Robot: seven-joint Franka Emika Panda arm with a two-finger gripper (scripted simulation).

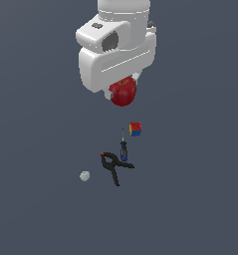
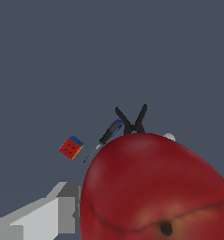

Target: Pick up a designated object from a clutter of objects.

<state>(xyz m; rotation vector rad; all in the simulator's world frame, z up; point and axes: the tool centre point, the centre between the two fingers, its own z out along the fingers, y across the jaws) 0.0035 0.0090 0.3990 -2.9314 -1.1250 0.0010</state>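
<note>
Red apple (image 1: 123, 93) between the fingers (image 2: 62, 213), above the clutter.

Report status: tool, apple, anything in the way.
Tool shut on apple. Apple lifted above the clutter. Cube, screwdriver, clamp, pale ball lie below, apart from it. Nothing in the way.

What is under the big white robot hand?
The red apple sits right under the gripper, tucked against it. The gripper's body covers all but the tips of the fingers holding it. Lower down lies the cube.
</note>
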